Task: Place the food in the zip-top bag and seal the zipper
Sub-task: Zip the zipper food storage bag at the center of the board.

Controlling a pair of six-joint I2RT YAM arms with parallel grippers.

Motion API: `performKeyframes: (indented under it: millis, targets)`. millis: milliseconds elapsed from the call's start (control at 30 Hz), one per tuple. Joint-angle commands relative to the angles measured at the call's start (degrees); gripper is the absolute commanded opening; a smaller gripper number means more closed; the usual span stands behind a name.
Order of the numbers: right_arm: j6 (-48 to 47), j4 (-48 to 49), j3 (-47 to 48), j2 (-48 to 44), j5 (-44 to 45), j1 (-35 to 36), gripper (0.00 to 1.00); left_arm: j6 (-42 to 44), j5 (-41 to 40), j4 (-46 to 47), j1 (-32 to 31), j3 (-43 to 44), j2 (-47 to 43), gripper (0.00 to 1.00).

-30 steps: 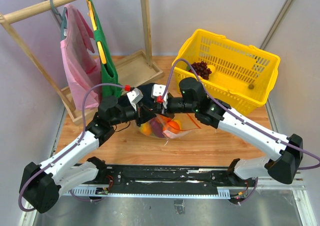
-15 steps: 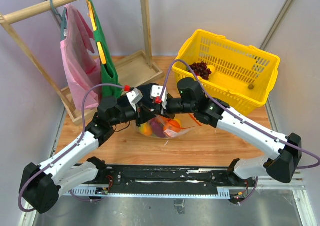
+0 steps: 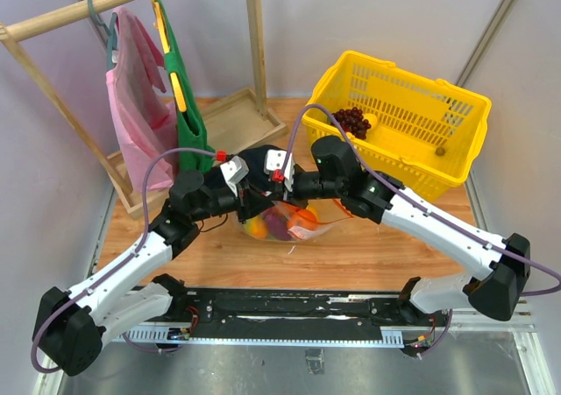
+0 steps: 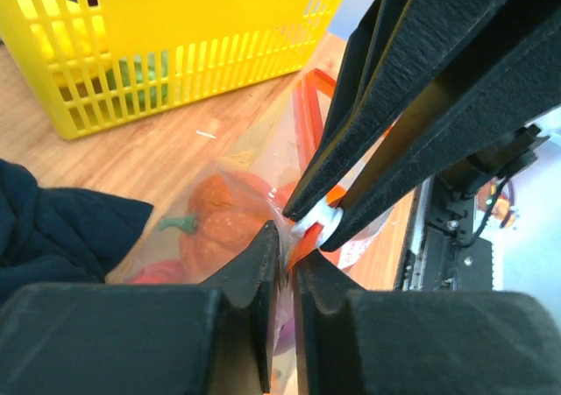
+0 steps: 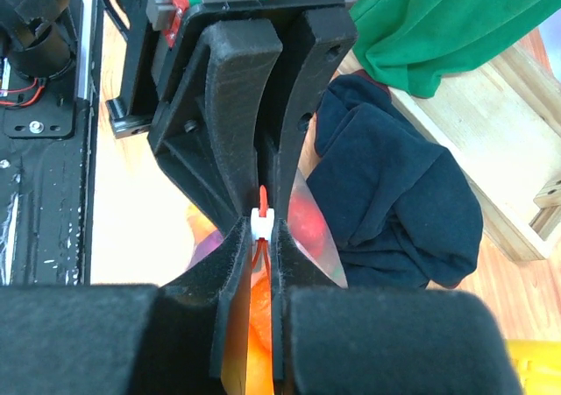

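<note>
Both sets of jaws are clenched, nose to nose, on the mouth of the zip-top bag [image 3: 308,229]. The left jaws pinch the orange-red zipper [image 4: 308,106], and the right jaws, directly opposite, grip a small white tab [image 5: 260,222] sitting on that strip. The bag lies on the worktop [image 3: 351,253] at the centre of the top view, just under the two meeting wrists. A dark cloth [image 5: 394,193] is behind it and the yellow basket [image 3: 473,115] is off to the upper right. The food [image 3: 263,227] already shows through the plastic as yellow, purple and orange lumps, so I'd say the filling is done. Over the last second very little has shifted: the right wrist has crept a touch toward the left of the top view, and the loose orange loop at the bag's right side has drawn in slightly. To me that reads as the closing stroke only just starting. In the left wrist view the strip beyond the grip looks parted into two lines, so most of the seal seems yet to be made.
</note>
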Motion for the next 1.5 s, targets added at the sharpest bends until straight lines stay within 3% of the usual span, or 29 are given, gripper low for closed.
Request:
performKeyframes:
  millis: [0,100,233,300,367,400,1000,1467]
  targets:
    - [-0.27,-2.37,1.37,-2.31,-0.44,0.83,0.01,0.31,3.36,6.01,-0.42,-1.04,-1.13,0.24]
    - [0.16,-2.58,1.56,-2.74,-0.93,0.81,0.01,0.84,5.26,6.4,-0.42,-0.74,-0.04,0.33]
    - [0.56,-2.57,1.54,-2.51,-1.45,0.82,0.01,1.3,6.95,7.47,-0.42,-0.78,0.65,0.32]
    - [0.73,-2.74,1.54,-2.33,-2.1,0.81,0.01,1.62,7.11,7.79,-0.42,-0.78,0.77,0.22]
    - [0.31,-3.35,1.53,-2.27,-1.88,0.79,0.01,1.69,6.4,7.85,-0.42,-0.87,0.63,0.02]
    - [-0.02,-3.95,1.41,-2.35,-1.38,0.82,0.01,1.86,5.79,7.76,-0.42,-1.01,0.38,0.01]
    - [-3.02,-18.01,0.26,-4.93,13.0,0.63,0.01,0.12,-3.92,10.02,-0.42,-3.87,-6.54,0.0]
    - [-3.08,-20.61,-3.57,-12.0,18.27,-3.6,0.01,-1.33,-10.59,8.01,-0.42,-4.41,-8.55,0.0]
